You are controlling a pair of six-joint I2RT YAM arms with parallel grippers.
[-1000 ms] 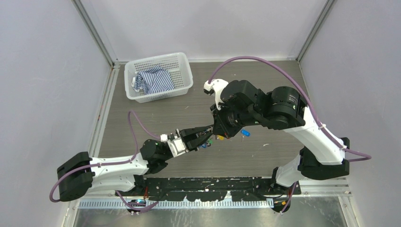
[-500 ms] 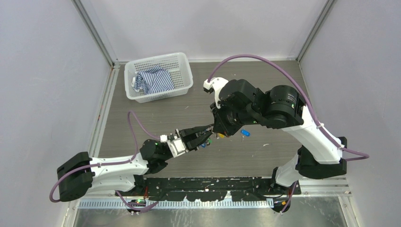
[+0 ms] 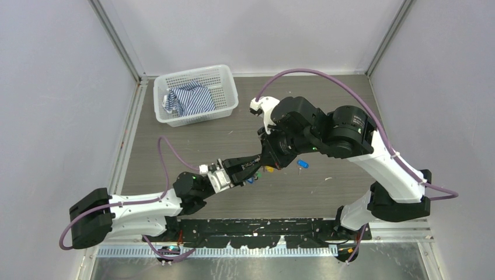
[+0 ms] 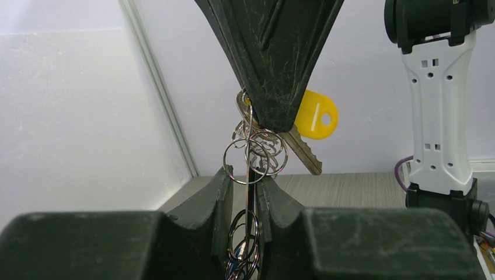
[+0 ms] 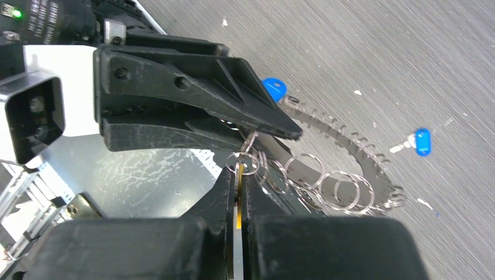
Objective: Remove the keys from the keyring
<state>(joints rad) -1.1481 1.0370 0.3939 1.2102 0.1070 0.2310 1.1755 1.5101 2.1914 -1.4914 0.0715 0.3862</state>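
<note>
Right gripper is closed on yellow-tagged key, blade slanting downward. Left gripper clamps keyring, which hangs vertically.

Looks like a robot lab cell: a white left arm and right arm bolted to a black rail at the near edge of a grey wood-grain table. Plain pale walls box it in, metal posts stand in the corners, and purple cable loops free. A white basket of striped cloth is at the back. Beyond the walls I can't tell; it may be a bigger workshop.
</note>
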